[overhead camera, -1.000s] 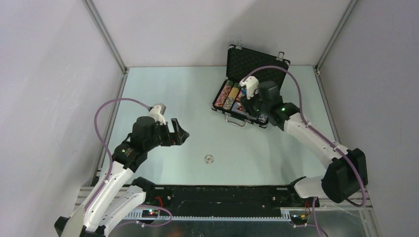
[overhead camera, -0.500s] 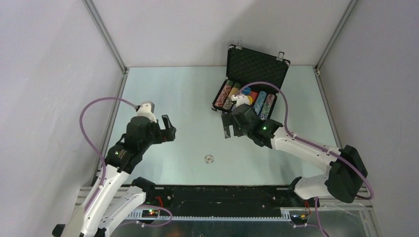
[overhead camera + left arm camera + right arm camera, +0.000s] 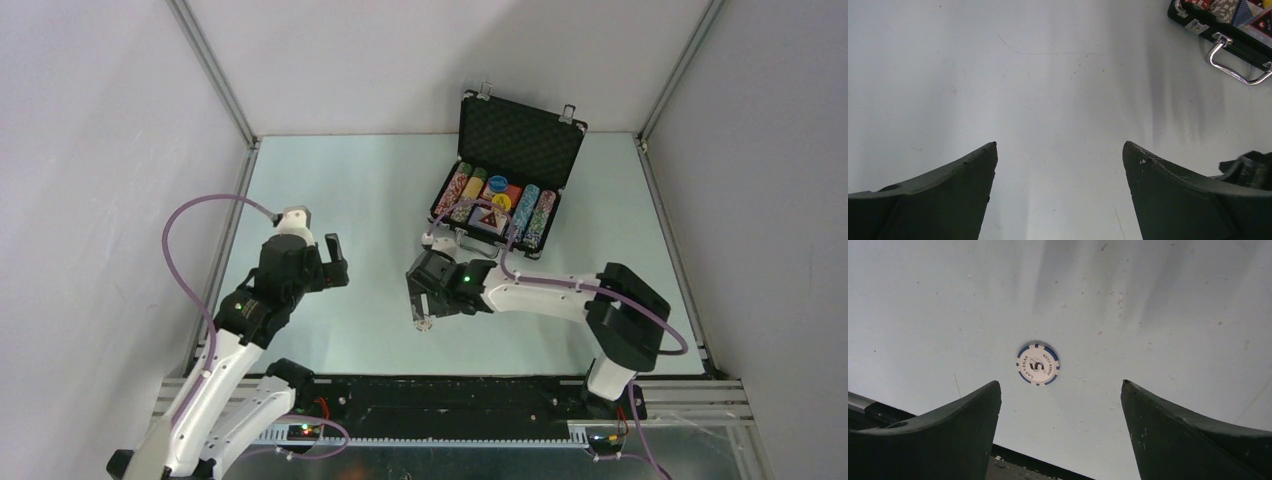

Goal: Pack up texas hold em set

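Poker chip [image 3: 1038, 363]: flat on tabletop [image 3: 1158, 300], print legible in right wrist view only, below right pincer [image 3: 1060, 385], spread wide, empty. Briefcase [image 3: 520, 135]: far right, open, long axis roughly left-right, handle [image 3: 1235, 62] facing arms. Left pincer [image 3: 1060, 145]: wide open, empty.

A robotics lab test cell. The pale worktop [image 3: 350, 180] is boxed in by plain white panels [image 3: 350, 60] on aluminium struts [image 3: 212, 70], with a black mounting rail [image 3: 450, 392] and loose wiring [image 3: 330, 432] in front.
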Controlling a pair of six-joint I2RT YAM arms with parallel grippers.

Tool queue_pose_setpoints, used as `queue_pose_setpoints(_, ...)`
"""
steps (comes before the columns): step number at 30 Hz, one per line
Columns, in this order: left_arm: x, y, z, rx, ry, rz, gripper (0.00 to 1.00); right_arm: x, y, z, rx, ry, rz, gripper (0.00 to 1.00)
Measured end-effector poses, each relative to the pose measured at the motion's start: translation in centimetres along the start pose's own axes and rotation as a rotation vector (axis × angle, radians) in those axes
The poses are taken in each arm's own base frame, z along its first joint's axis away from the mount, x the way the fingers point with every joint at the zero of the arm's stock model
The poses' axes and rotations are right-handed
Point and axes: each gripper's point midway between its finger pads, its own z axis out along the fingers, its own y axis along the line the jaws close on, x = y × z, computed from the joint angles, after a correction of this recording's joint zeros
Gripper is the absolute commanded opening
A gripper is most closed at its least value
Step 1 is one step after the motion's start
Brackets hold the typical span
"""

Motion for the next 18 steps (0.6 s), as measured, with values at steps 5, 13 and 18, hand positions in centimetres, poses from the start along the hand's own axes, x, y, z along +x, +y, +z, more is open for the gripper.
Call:
queue_pose_setpoints(5,0.0,0.0,0.0,-0.001,0.001,0.000,1.00,0.8,1.0,1.3,0.017,0.052,0.008,0.86)
queue_pose_setpoints(13,0.0,0.0,0.0,0.000,0.001,0.000,1.00,1.0,2.9,1.8,-0.022,0.092,0.018,0.82)
queue_pose_setpoints(18,0.1,0.0,0.0,0.003,0.002,0.000,1.00,1.0,3.3,2.0,-0.020,0.100,0.024,0.80)
